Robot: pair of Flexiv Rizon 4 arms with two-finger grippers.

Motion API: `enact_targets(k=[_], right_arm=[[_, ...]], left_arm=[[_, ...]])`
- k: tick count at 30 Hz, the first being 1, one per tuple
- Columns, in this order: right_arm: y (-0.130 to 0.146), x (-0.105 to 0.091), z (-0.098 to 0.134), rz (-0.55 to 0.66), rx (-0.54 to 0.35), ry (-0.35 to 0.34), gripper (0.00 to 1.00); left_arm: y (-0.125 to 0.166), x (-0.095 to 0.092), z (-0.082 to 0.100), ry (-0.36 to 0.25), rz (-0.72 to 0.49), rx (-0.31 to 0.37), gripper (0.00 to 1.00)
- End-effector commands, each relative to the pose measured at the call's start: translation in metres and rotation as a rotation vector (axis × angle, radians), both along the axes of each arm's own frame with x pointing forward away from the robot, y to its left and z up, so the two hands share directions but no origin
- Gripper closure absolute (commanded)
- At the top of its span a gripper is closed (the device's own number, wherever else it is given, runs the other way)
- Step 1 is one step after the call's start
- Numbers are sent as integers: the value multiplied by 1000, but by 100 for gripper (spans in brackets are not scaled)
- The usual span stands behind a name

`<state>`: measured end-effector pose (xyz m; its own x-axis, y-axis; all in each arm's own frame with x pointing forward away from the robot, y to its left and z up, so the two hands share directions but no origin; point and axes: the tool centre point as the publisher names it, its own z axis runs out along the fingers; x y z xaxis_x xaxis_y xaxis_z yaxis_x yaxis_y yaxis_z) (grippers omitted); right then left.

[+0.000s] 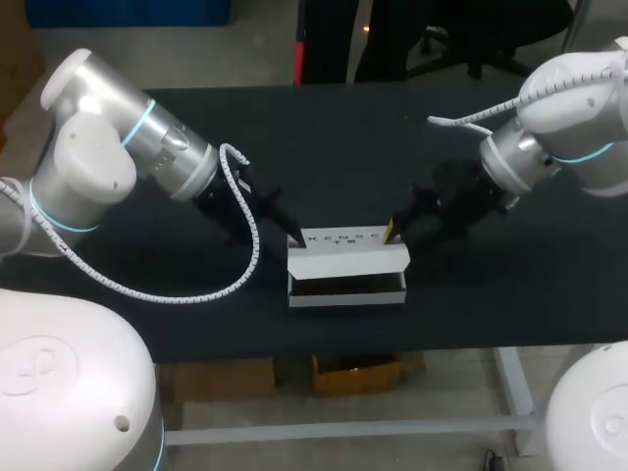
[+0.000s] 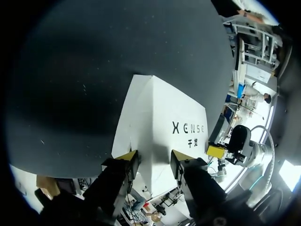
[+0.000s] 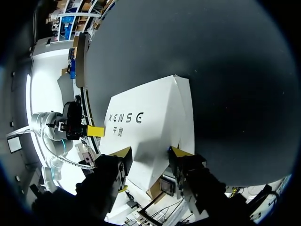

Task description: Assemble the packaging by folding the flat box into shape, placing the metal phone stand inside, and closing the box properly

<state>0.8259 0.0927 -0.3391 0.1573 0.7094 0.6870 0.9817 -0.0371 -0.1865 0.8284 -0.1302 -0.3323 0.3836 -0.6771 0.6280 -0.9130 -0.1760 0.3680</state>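
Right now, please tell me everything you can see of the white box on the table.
The white box looks like thin cardboard, with dark print on its top panel. It lies on the black table, near its front edge, folded into shape; its front is open and dark inside. The left claw and the right claw, both open, stand at its two ends.

Head camera sat high behind the robot, looking down on the dark worktop (image 1: 343, 128) from well back, with both arms and the box (image 1: 348, 257) in frame. Left wrist camera rode right behind the left hand (image 2: 151, 160), peering along its fingers, box close ahead, right hand (image 2: 217, 150) beyond the far end. Right wrist camera looked back from the opposite end, just as near. All three shared the box, and each wrist view caught the other hand.
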Motion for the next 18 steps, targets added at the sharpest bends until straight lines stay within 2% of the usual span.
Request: enact_targets(k=[1, 18], right_arm=[[3, 3, 4, 6, 2, 13, 52], [5, 11, 7, 11, 20, 64, 53]], left_arm=[[-3, 7, 0, 21, -11, -2, 55], [-6, 19, 8, 83, -15, -18, 56]])
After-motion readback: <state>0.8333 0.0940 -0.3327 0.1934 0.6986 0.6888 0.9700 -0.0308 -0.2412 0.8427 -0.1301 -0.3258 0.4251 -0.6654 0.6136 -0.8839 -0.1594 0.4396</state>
